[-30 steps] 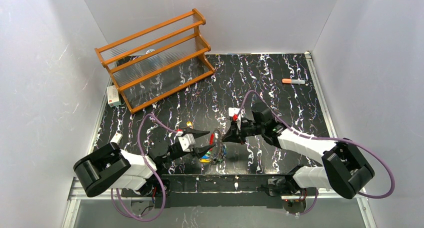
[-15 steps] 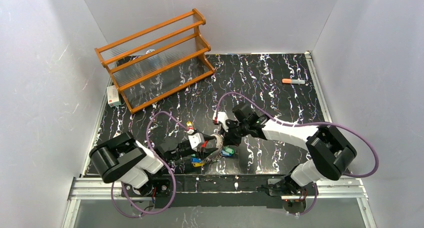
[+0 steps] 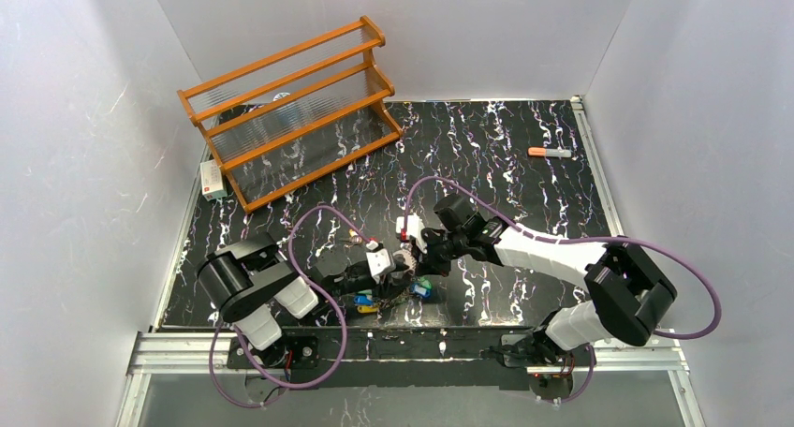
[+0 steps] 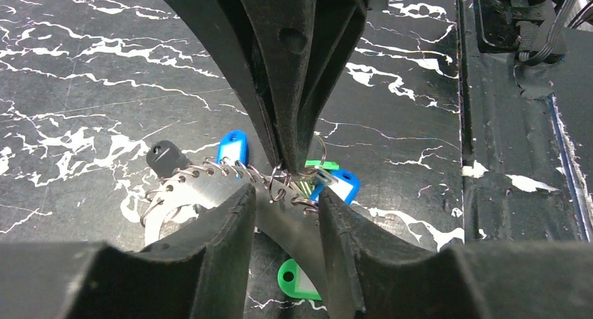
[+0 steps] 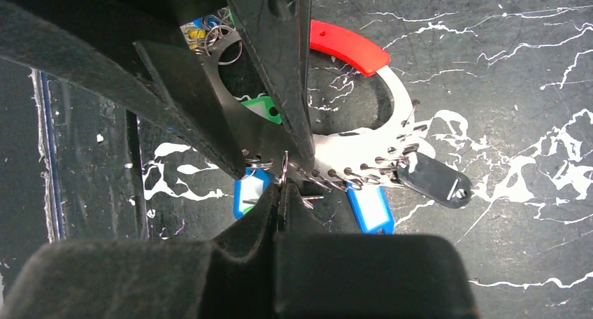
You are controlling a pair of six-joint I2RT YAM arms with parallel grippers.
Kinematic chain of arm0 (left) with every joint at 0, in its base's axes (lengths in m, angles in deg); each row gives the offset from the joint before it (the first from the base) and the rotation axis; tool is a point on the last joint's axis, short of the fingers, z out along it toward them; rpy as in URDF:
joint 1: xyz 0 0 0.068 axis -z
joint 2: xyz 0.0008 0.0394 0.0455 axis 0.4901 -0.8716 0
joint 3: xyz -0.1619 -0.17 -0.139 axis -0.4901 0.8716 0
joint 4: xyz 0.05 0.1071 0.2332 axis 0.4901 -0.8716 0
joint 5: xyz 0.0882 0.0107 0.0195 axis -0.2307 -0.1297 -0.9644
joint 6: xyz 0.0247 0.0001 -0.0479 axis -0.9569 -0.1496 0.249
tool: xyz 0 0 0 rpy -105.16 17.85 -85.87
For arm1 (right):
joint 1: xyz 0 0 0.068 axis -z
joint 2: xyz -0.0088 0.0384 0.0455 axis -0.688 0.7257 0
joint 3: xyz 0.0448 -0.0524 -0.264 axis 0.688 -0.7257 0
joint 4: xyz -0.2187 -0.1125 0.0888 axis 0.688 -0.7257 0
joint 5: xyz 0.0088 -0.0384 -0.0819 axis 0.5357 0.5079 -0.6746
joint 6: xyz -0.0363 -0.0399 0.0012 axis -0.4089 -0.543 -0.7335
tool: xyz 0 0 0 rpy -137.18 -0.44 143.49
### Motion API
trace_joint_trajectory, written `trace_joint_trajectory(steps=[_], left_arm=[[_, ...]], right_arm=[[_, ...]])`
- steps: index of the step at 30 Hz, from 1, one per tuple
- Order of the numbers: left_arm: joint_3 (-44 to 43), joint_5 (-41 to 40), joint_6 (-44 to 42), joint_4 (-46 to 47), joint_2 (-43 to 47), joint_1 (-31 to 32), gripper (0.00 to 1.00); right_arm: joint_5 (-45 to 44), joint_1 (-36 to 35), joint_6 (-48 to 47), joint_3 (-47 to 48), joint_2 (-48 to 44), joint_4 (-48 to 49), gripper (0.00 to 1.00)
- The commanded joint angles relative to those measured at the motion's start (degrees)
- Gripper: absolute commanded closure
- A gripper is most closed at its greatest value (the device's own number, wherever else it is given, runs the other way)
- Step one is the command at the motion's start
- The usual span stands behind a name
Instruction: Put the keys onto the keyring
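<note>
The keyring is a flat white band with a red arc, lying near the front edge and fringed with small wire rings and tags. Blue, black and green key tags hang off it. My right gripper is shut, pinching a key's thin wire ring at the band's edge. My left gripper faces it, its jaws partly closed and straddling the keyring band; whether its pads touch the band I cannot tell. A loose green key lies below.
A wooden rack stands at the back left with a small white box beside it. An orange-capped marker lies far right. A yellow and blue tag cluster rests by the front rail.
Both arms have closed in on the keyring from either side. My left jaws have narrowed around the band. My right gripper stayed shut.
</note>
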Motion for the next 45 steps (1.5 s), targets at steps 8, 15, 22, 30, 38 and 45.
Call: trace_joint_trajectory(steps=[8, 15, 22, 30, 38, 45], left_arm=[[-1.9, 2.7, -2.2, 0.9, -1.5, 0.2, 0.9], [-1.5, 1.1, -2.7, 0.9, -0.5, 0.3, 0.95], [-0.7, -1.8, -1.5, 0.9, 0.7, 0.3, 1.0], [1.2, -3.8, 3.1, 4.9, 4.2, 0.2, 1.0], [3.2, -6.3, 6.5, 14.2, 5.4, 0.3, 1.0], [4.1, -8.2, 7.3, 16.3, 7.8, 0.3, 1.0]], right_arm=[[2.3, -1.1, -1.8, 0.6, -1.5, 0.7, 0.99], [2.1, -1.5, -2.2, 1.1, -1.5, 0.4, 0.99], [-1.8, -1.6, 0.6, 0.2, -2.7, 4.3, 0.88], [0.2, 1.8, 8.5, -7.8, -10.4, 18.9, 0.45], [11.6, 8.2, 14.3, -13.3, -16.4, 28.0, 0.5], [15.3, 8.4, 16.5, -12.8, -16.0, 28.9, 0.48]])
